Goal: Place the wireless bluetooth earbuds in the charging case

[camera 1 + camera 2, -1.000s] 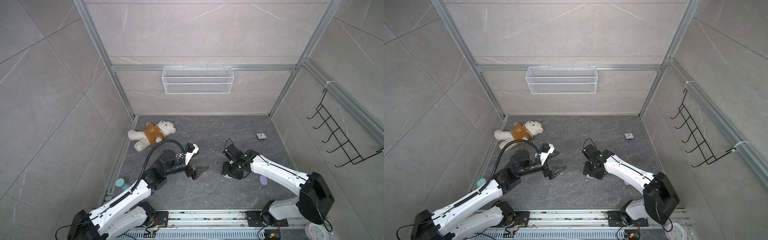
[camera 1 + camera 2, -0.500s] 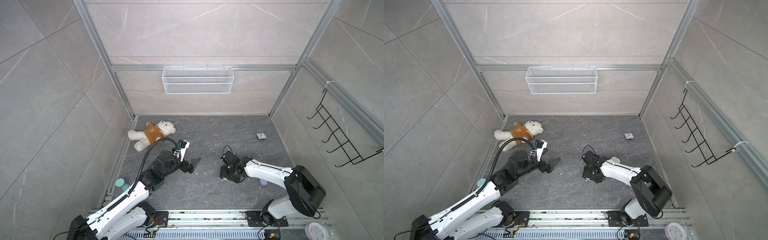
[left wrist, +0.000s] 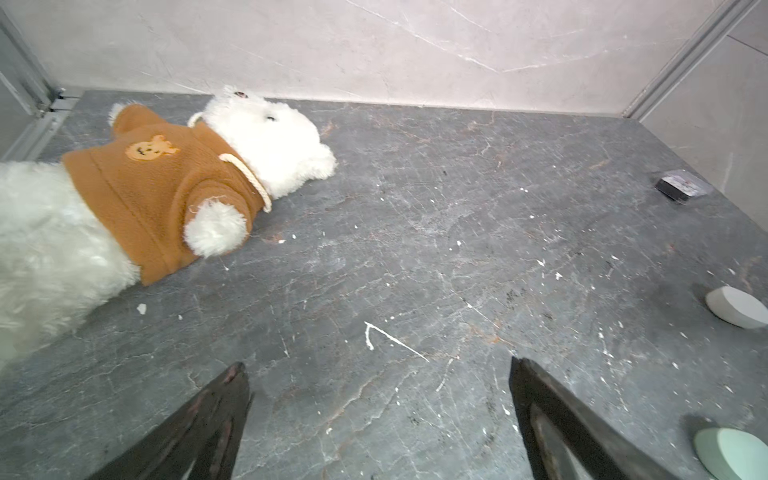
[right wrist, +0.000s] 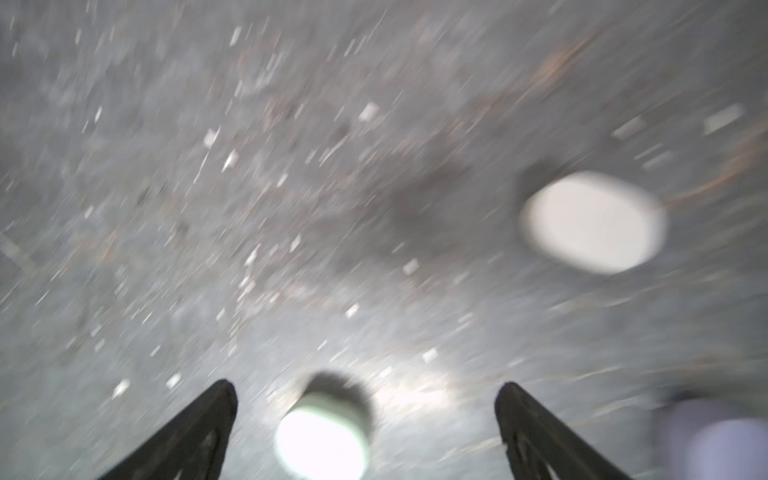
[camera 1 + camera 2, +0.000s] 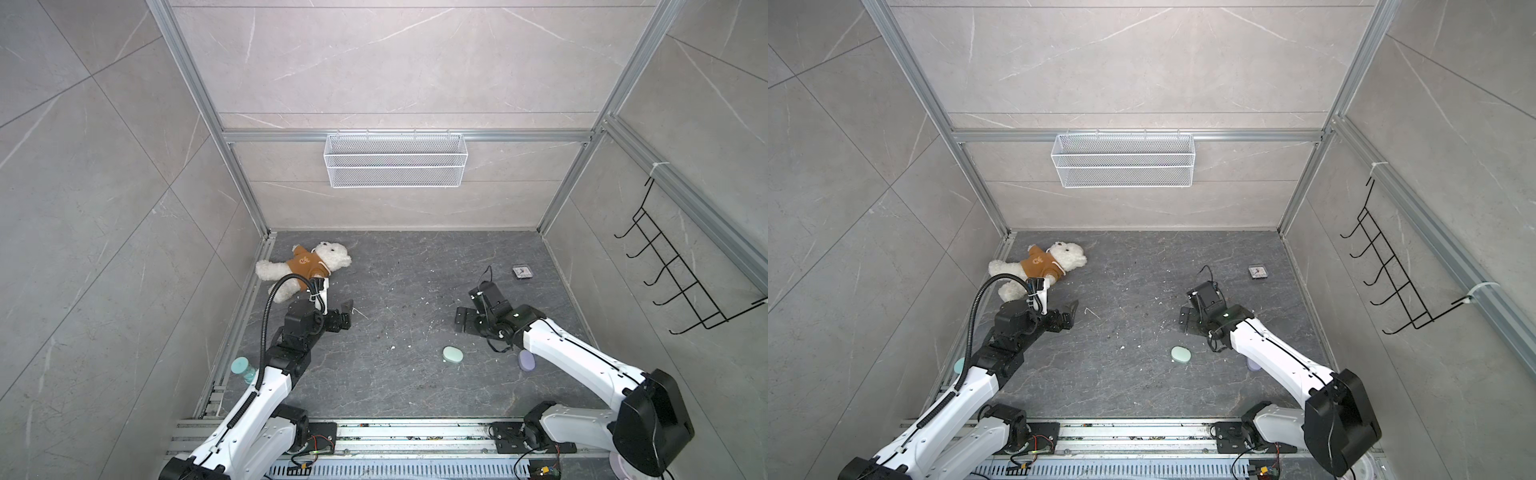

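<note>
No earbuds show in any view. A closed mint-green charging case (image 5: 453, 355) (image 5: 1181, 354) lies on the dark floor, right of the middle. My right gripper (image 5: 460, 320) (image 5: 1183, 320) hangs open just beyond it. In the blurred right wrist view the mint case (image 4: 322, 440) lies under the gap of that gripper (image 4: 365, 385), apart from both fingers. That view also shows a white case (image 4: 592, 222) and a lilac case (image 4: 723, 444). The right arm half covers the lilac case (image 5: 527, 360). My left gripper (image 5: 348, 314) (image 3: 377, 365) is open and empty over bare floor.
A white teddy bear in a brown jumper (image 5: 305, 266) lies at the back left, close to the left gripper. A small dark square clock (image 5: 523, 272) sits at the back right. A teal-capped bottle (image 5: 241, 368) stands by the left rail. White crumbs dot the floor.
My right gripper has opened and drawn back off the mint case, which now lies uncovered on the floor. The left gripper has pulled back to the left, still open.
</note>
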`<state>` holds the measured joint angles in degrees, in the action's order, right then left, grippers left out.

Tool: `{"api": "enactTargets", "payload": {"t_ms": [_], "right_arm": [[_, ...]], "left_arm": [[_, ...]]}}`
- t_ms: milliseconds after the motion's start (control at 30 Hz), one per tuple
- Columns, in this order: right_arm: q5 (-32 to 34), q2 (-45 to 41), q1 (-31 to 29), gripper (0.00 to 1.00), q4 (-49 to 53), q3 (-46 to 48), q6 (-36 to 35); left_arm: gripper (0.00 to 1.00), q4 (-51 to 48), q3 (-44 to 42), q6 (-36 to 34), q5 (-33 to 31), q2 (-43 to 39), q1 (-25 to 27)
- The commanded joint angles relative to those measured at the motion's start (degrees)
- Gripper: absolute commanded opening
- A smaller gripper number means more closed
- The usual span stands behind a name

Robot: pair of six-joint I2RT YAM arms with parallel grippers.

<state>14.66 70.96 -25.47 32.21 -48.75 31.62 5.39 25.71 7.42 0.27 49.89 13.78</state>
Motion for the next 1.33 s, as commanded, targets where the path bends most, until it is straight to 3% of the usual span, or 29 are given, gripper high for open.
{"api": "enactTargets", "payload": {"t_ms": [0, 167, 400, 567, 733, 833, 867, 1067, 1300], "right_arm": [[11.1, -0.9, 4.0, 1.00, -6.4, 0.6, -9.2], [17.3, 3.4, 10.4, 1.00, -20.1, 3.8, -14.2], [19.9, 10.5, 13.3, 1.00, -42.0, 10.8, -21.9], [18.4, 13.6, 13.3, 1.00, -58.3, 16.8, -26.3], [15.8, 12.3, 13.6, 1.00, -67.3, 20.9, -28.3], [12.0, 13.6, 14.0, 1.00, -87.0, 29.5, -31.1], [11.5, 13.6, 14.0, 1.00, -89.4, 31.0, -31.5], [14.8, 14.0, 14.4, 1.00, -79.3, 26.1, -29.3], [16.4, 14.5, 14.4, 1.00, -79.0, 25.4, -29.3]], "left_arm": [[0.99, 8.4, -2.7, -3.0, -1.7, 2.4, -3.5], [0.99, 17.5, -4.9, -4.5, -0.5, 7.0, -6.6], [0.99, 27.9, -8.6, -6.6, -1.2, 13.0, -10.1], [0.99, 30.8, -8.4, -7.3, 0.7, 17.9, -10.6], [0.98, 31.0, -7.4, -8.0, 0.1, 21.3, -11.3], [0.99, 34.9, -8.1, -9.9, 0.1, 22.6, -13.0], [0.99, 37.3, -8.5, -9.9, 1.1, 23.5, -14.2], [0.98, 40.7, -8.3, -8.4, 2.8, 26.8, -17.2], [0.98, 41.0, -8.4, -8.1, 2.4, 27.1, -17.4]]}}
